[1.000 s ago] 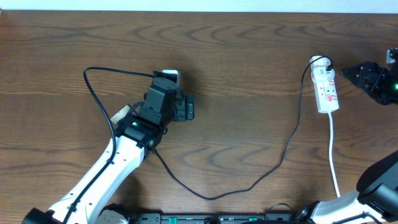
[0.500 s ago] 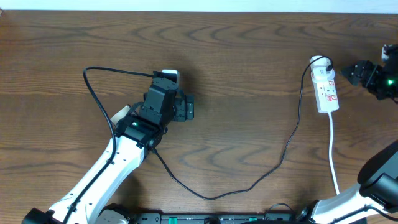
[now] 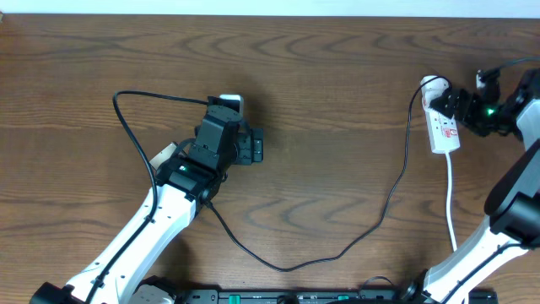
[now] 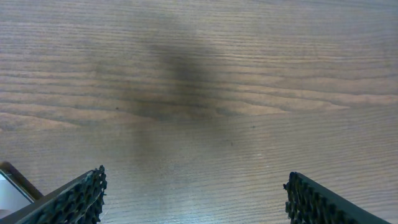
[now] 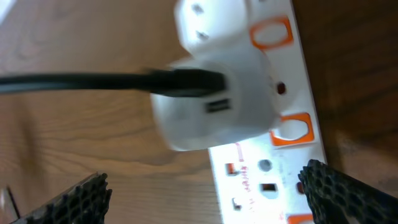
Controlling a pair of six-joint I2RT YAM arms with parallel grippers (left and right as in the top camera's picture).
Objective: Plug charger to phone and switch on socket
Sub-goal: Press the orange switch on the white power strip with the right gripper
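The white socket strip (image 3: 445, 127) with red markings lies at the right, with a white adapter (image 5: 211, 102) plugged into its far end. The black charger cable (image 3: 287, 267) runs from the adapter in a long loop across the table and under my left arm; its plug tip is hidden. My right gripper (image 3: 461, 108) hovers open over the strip, which lies between its fingers in the right wrist view (image 5: 205, 190). My left gripper (image 3: 250, 147) is open over bare wood (image 4: 196, 186). The phone is mostly hidden under my left arm; one brown-edged corner (image 4: 9, 185) shows.
The strip's white cord (image 3: 453, 215) trails toward the table's front edge. The loop (image 3: 118, 105) at the left of my left arm is the arm's own camera cable. The small light object (image 3: 229, 102) just beyond my left wrist is the arm's own camera.
My right gripper has moved left from the table's right edge to over the far end of the socket strip. The left arm has not moved.
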